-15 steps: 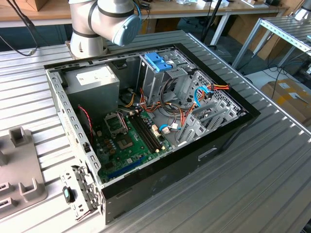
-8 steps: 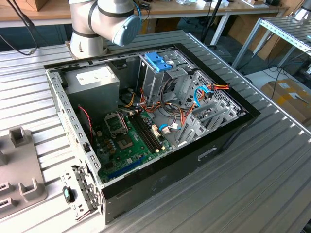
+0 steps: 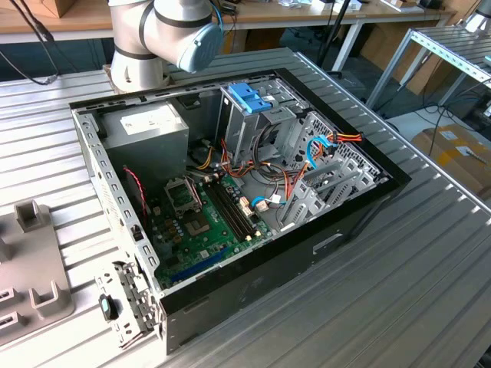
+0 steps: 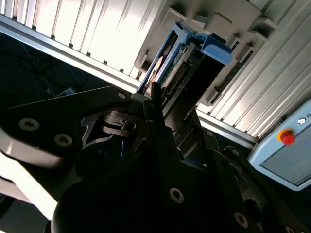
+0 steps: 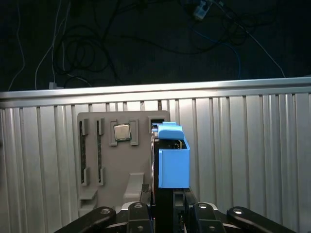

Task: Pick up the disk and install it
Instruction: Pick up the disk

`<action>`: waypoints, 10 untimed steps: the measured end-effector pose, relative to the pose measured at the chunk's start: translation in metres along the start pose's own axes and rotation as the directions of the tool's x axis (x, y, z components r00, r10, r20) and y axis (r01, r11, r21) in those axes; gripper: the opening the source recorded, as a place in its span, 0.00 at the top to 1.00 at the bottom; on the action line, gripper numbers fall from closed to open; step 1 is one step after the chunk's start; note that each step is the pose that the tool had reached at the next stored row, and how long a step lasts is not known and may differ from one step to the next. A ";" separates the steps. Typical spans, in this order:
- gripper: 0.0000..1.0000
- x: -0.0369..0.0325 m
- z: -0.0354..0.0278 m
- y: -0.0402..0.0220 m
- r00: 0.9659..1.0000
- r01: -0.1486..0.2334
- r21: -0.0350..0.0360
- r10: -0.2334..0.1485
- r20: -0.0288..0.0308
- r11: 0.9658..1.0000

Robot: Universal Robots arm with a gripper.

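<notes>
Exterior view above PC case; both wrist views nr tray.

Premises: robotics laboratory or workshop. Evidence in the exterior view: robot arm at upper left on a ribbed aluminium workbench; opened computer case at centre; wooden bench along the top; cardboard box at right. The second wrist view shows a control pendant with a red button.

Open computer case on ribbed table; arm base just beside; grey tray near.
</notes>
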State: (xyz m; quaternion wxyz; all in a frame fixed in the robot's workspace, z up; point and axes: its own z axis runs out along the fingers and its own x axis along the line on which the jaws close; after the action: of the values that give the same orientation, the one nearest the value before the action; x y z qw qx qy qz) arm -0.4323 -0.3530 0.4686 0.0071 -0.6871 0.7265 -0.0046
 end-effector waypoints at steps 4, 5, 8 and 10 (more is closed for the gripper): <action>0.65 0.0000 -0.0114 -0.0002 1.000 0.000 0.000 0.000 0.000 1.000; 0.65 -0.0001 -0.0133 -0.0002 1.000 0.000 0.000 0.000 0.000 1.000; 0.65 -0.0001 -0.0189 -0.0003 1.000 0.000 0.000 0.000 0.000 1.000; 0.65 -0.0001 -0.0193 -0.0003 1.000 0.000 0.000 0.000 0.000 1.000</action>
State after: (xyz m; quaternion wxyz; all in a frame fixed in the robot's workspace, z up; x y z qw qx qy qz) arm -0.4323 -0.3530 0.4879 0.0071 -0.6871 0.7265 -0.0046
